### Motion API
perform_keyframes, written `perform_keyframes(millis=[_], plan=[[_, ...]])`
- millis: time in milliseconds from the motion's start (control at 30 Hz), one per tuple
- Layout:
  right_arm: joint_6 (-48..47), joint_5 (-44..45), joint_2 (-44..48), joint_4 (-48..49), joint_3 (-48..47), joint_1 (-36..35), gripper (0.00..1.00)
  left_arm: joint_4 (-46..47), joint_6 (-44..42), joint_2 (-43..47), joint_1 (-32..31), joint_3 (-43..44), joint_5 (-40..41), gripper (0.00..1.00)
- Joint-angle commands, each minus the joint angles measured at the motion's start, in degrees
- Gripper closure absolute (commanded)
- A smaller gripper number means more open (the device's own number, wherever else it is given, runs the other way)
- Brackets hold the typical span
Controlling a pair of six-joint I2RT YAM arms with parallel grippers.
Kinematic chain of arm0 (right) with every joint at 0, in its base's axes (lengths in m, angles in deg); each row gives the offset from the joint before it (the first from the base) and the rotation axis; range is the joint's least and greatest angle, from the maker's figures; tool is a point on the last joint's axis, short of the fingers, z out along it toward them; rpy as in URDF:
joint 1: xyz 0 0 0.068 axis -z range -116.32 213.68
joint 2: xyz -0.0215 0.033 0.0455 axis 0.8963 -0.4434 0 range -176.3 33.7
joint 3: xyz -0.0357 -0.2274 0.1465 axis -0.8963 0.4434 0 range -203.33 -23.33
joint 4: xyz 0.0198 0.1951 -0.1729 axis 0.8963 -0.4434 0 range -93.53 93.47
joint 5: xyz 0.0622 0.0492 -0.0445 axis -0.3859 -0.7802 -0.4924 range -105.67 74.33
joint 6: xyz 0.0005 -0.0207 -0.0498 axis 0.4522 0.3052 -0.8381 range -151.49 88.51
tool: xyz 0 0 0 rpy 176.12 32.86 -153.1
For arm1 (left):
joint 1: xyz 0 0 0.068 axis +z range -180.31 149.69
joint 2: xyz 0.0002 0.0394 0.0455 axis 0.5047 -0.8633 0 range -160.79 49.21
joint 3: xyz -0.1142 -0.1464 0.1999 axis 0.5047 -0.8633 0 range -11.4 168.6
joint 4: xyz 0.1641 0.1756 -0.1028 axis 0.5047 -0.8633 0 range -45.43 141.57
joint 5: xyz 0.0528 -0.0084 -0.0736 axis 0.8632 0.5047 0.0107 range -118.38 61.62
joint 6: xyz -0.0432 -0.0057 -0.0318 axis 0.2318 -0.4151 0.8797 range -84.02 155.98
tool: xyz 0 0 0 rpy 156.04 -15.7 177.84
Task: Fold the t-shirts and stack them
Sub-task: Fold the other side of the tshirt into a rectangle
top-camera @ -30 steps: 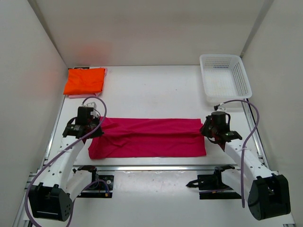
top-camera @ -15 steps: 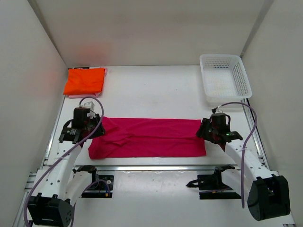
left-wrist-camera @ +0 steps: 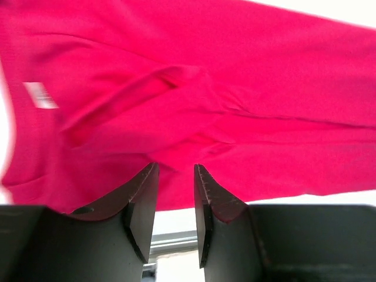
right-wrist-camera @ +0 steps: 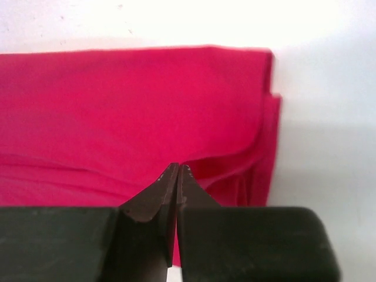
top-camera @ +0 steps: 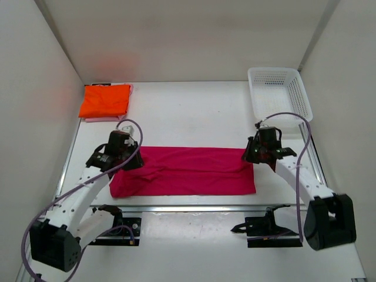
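Though rumpled at left, magenta t-shirt [top-camera: 188, 170] a long band, seemingly 2-layered.

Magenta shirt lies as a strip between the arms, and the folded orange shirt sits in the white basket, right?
No. The top external view shows the orange shirt at the far left corner, not in the white basket; the magenta shirt is as stated.

Magenta tee [top-camera: 188, 171]: long flat strip, ctr; orange tee [top-camera: 106, 100] folded atop pink tee [top-camera: 89, 119]
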Motion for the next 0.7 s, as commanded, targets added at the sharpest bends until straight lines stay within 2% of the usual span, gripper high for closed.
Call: perform_keyframes(millis=[0,133,233,333,467,500,533,567,667], plan=[[-3.15,-1.84,-8.44,4.09,-5.76,-1.51,1.00,5.53,5.45,-3.99,-4.02,-2.26,2.88,0.59],[-3.59,-0.25,-17.68,5.58,-10.25,-2.83,1.00,9.57,5.90,-10.15,-4.21,-3.75,7.79,0.64],[-3.76,0.62,-21.90,5.06,-12.01,-3.01,1.00,13.09,5.81,-13.40,-2.45,-5.69,6.49,0.66],[-3.67,4.39,-21.66,0.50,-13.86,-4.15,1.00,13.27,5.46,-15.78,-3.93,-4.91,6.66,0.69],[-3.67,5.98,-14.39,-8.01,-15.27,-4.16,1.00,14.32,5.64,-16.05,-3.42,-5.16,5.70,0.67],[-3.41,6.60,-13.23,-11.09,-14.75,-4.59,0.92,14.24,5.46,-16.40,-3.41,-5.17,5.18,0.67],[-3.32,7.39,-10.17,-12.16,-14.22,-4.85,0.69,14.24,5.37,-16.66,-3.32,-5.25,5.00,0.66],[-3.41,7.05,-7.62,-13.82,-13.43,-4.07,0.56,13.98,5.11,-17.01,-3.41,-4.91,4.99,0.65],[-4.02,4.59,-3.21,-17.96,-12.02,-1.00,0.63,13.62,4.76,-18.51,-3.67,-4.99,5.70,0.64]])
